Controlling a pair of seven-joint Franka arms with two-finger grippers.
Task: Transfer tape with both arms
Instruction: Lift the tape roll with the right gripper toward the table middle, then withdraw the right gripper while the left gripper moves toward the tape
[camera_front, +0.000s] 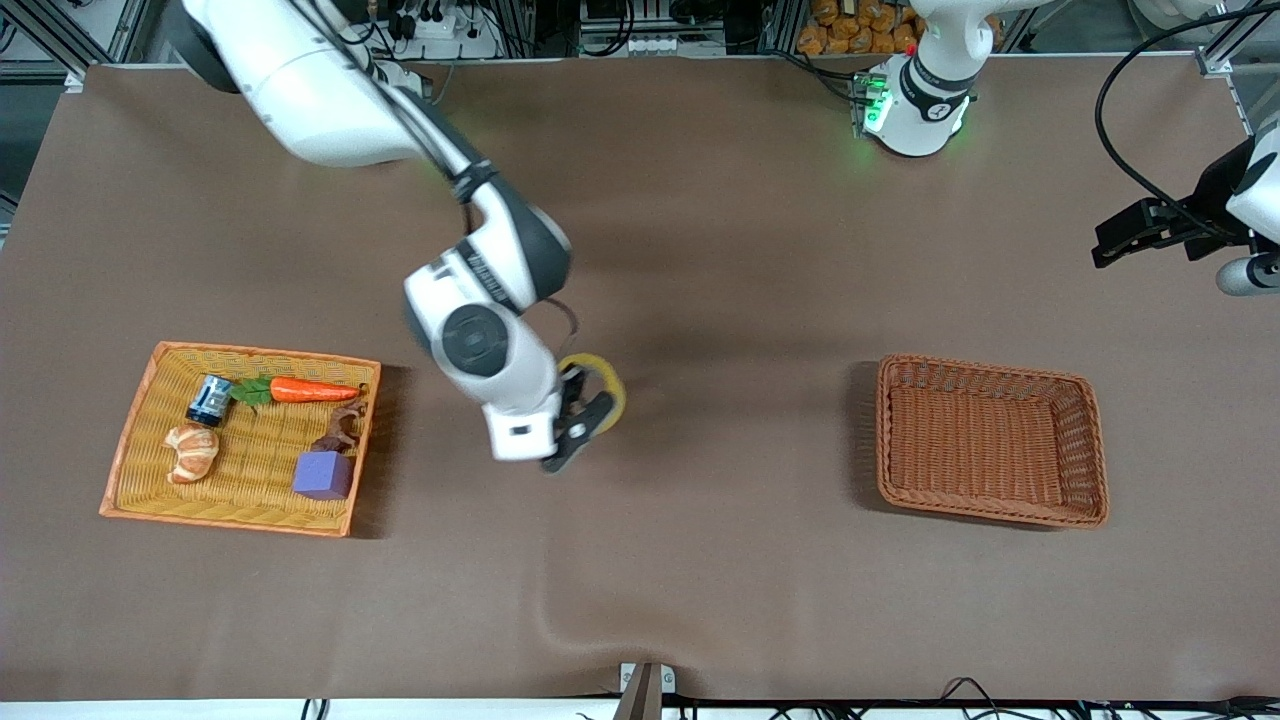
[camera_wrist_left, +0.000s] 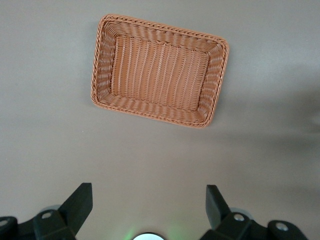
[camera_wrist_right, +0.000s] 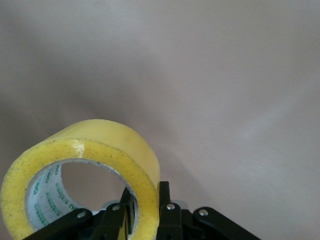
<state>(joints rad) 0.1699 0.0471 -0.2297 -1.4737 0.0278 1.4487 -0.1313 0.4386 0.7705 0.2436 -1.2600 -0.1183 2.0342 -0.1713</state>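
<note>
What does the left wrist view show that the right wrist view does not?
Only the left wrist view shows the brown basket, seen from above with nothing in it, and the open left gripper. Only the right wrist view shows the tape, its wall clamped by the right gripper. Both show bare brown table.

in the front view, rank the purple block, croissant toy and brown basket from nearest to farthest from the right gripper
Measured from the right gripper, holding the tape over mid-table:
1. purple block, in the yellow basket's near corner facing the gripper.
2. croissant toy, deeper in the yellow basket.
3. brown basket, toward the left arm's end.
</note>
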